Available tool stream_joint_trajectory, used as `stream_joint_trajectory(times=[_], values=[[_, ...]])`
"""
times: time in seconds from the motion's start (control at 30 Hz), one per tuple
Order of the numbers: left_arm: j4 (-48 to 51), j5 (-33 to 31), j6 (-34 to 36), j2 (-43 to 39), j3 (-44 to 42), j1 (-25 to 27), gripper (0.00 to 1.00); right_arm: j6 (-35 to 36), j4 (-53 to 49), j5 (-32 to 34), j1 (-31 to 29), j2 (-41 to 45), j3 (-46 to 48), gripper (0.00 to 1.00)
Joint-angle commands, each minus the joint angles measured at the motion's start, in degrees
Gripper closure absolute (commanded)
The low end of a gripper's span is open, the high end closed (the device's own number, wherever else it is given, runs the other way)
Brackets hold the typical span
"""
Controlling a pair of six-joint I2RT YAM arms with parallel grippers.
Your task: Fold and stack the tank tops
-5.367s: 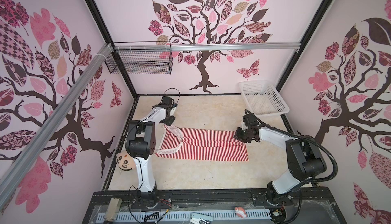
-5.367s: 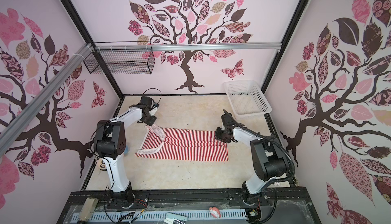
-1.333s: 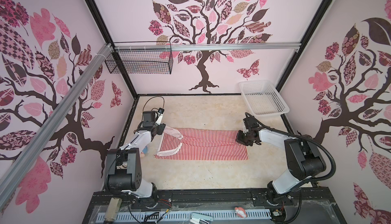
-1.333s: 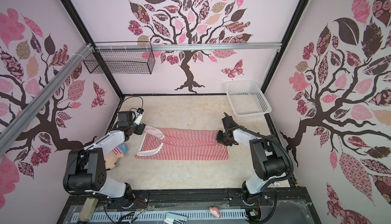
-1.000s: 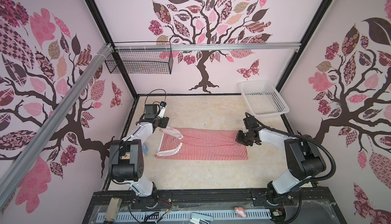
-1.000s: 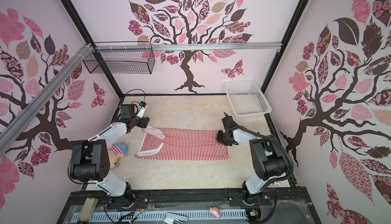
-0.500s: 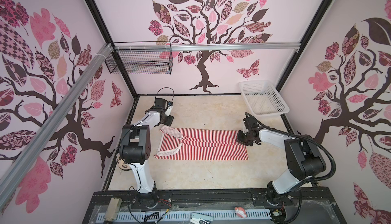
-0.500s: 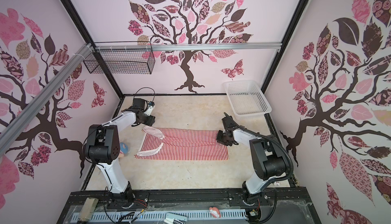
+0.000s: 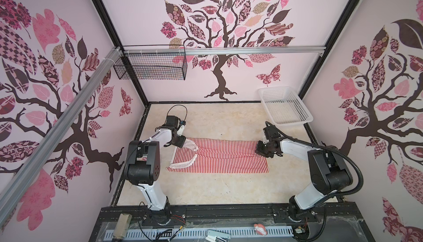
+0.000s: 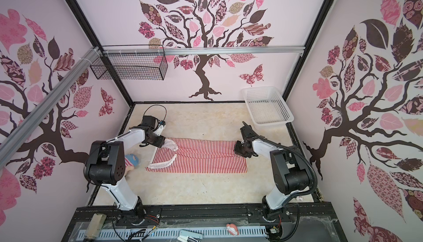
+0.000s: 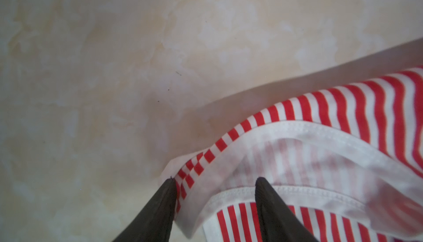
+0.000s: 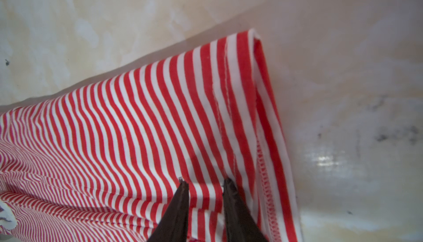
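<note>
Red-and-white striped top [image 9: 219, 158] lies flat mid-table. Left tool [image 11: 215, 183], jaws apart, straddles the white-trimmed strap at its left end. Right tool [image 12: 204, 183], jaws narrowly parted, presses on the hem at its right end.

Tank top [image 9: 219, 158] mid-table [image 9: 206, 188], basket [image 9: 285, 105] behind right.

One red-and-white striped tank top with white ribbed trim [image 9: 219, 156] is counted on the marbled beige tabletop [image 9: 206, 119]. Two white-and-black robot arms are seen, each with one black end effector: left [image 9: 180, 143], right [image 9: 262, 149]. One white perforated plastic basket [image 9: 285, 105], one black wire basket [image 9: 151, 67] and one plush doll in a striped shirt [image 10: 131, 160] are counted.
</note>
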State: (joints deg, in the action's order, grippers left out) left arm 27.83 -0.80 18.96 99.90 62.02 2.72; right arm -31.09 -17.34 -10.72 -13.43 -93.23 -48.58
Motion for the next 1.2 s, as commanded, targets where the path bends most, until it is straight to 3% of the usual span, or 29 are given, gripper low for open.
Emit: stream_joint_trajectory(times=[0.0,0.13,0.43,0.5,0.63,0.7,1.17], values=[[-5.24,-2.07,-1.28,-3.17,-3.32,-0.26,0.41,-0.13,-1.88,1.03,0.51,0.44,0.15,0.70],[-11.09,-6.69,0.38,-3.40,-7.03,-1.33,0.39,-0.02,-2.04,1.49,0.51,0.31,0.06,0.70],[-9.08,-7.95,1.87,-0.27,-4.60,-2.80,0.43,0.02,-2.44,1.58,0.51,0.85,-0.11,0.70],[-8.94,-7.37,1.65,-0.35,-4.37,-3.32,0.49,-0.02,-2.59,1.64,0.51,1.08,-0.16,0.70],[-8.88,-6.29,1.87,-0.72,-4.22,-3.79,0.74,0.07,-2.78,1.84,0.51,0.95,-0.17,0.70],[-7.69,-5.63,1.91,-0.26,-3.69,-3.78,0.82,0.07,-2.78,1.91,0.51,0.95,-0.11,0.70],[-7.73,-5.67,2.17,-9.79,-8.17,-3.77,0.82,0.67,-3.22,3.41,0.51,-0.11,0.25,0.71]])
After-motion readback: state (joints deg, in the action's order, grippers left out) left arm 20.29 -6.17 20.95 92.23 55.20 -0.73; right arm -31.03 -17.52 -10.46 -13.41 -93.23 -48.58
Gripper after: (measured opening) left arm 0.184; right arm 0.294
